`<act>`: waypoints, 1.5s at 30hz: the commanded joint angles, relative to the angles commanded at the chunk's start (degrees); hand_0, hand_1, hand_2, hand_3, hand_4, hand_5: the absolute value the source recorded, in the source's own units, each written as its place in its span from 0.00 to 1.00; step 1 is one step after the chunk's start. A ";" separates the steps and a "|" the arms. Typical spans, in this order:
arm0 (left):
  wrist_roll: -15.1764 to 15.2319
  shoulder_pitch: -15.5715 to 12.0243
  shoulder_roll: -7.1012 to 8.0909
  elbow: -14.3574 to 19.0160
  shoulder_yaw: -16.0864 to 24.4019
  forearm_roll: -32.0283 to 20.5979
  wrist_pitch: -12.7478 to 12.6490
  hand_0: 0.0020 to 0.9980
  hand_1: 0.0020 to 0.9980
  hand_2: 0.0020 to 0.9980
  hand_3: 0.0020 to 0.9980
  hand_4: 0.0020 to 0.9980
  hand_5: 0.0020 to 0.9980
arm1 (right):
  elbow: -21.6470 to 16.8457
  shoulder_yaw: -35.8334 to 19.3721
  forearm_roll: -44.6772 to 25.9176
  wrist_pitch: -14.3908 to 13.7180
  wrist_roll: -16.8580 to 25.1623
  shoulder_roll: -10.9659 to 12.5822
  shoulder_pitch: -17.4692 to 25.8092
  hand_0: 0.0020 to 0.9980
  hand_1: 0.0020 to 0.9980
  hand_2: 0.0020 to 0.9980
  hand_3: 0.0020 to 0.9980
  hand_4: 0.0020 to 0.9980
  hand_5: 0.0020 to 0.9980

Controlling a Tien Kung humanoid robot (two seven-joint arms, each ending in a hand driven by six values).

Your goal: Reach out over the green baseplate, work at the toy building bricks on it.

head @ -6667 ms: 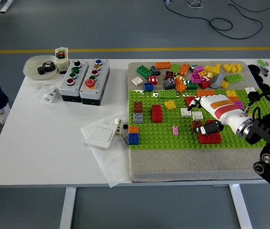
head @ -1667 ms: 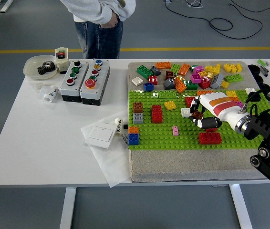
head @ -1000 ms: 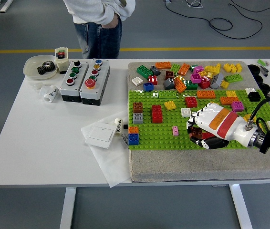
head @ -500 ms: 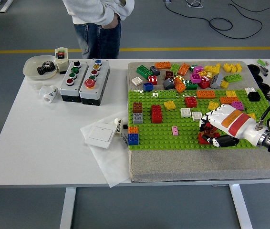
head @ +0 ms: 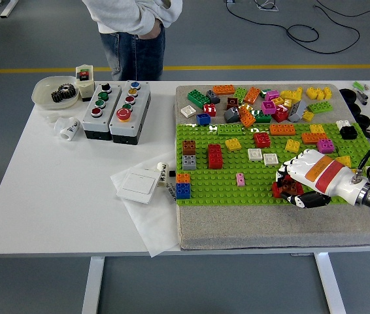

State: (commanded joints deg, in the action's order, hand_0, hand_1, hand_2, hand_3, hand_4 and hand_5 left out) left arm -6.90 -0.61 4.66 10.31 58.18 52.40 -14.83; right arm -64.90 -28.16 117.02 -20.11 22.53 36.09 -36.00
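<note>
One robot hand (head: 301, 184) in my view, the right, fingers curled around a red brick (head: 283, 190) on the green baseplate (head: 224, 185).

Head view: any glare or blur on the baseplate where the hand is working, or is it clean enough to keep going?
Head view: sharp overall; the green baseplate is evenly lit with no blown-out patches, only small glints on the loose bricks beyond it. The right hand is in focus, its fingers curled around the red brick and shading it.

baseplate (head: 224, 186) on mat (head: 250, 232) | loose bricks (head: 263, 101) behind | button boxes (head: 116, 110) left
</note>
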 joint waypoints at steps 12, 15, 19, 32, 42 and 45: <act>0.03 0.17 0.01 0.00 -0.09 0.06 0.06 0.76 0.80 0.85 0.76 0.79 0.70 | -0.18 -0.73 0.54 -0.53 0.02 -0.39 -0.07 0.31 0.42 0.48 0.47 0.58 0.18; 0.04 0.30 0.02 0.00 -0.13 0.01 0.04 0.76 0.80 0.85 0.76 0.79 0.70 | -0.27 -0.95 0.57 -0.54 -0.03 -0.41 -0.15 0.31 0.42 0.48 0.47 0.58 0.18; 0.14 0.36 0.06 0.00 -0.39 -0.40 0.02 0.76 0.80 0.85 0.76 0.79 0.70 | -0.58 -1.48 0.57 -0.45 -0.09 -0.20 -0.11 0.31 0.42 0.48 0.47 0.58 0.18; 0.11 0.55 0.02 0.00 -0.84 -0.79 0.02 0.76 0.80 0.85 0.76 0.79 0.70 | 2.10 -1.22 -0.09 -1.07 0.43 -3.09 -1.16 0.30 0.42 0.49 0.48 0.59 0.20; 0.15 0.76 0.07 0.00 -1.29 -1.26 -0.02 0.76 0.80 0.85 0.76 0.79 0.70 | 3.33 -0.16 -0.10 -0.43 0.67 -3.68 -1.58 0.30 0.42 0.49 0.48 0.59 0.20; 0.16 0.77 0.07 0.00 -1.24 -1.23 -0.02 0.76 0.80 0.85 0.76 0.79 0.70 | 3.60 0.22 -0.18 -0.26 0.74 -3.64 -1.64 0.30 0.42 0.49 0.48 0.59 0.20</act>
State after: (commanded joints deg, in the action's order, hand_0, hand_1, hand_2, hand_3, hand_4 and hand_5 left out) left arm -6.75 0.16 4.73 10.31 56.94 51.17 -14.86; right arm -61.31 -27.94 116.85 -20.37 23.26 32.45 -37.65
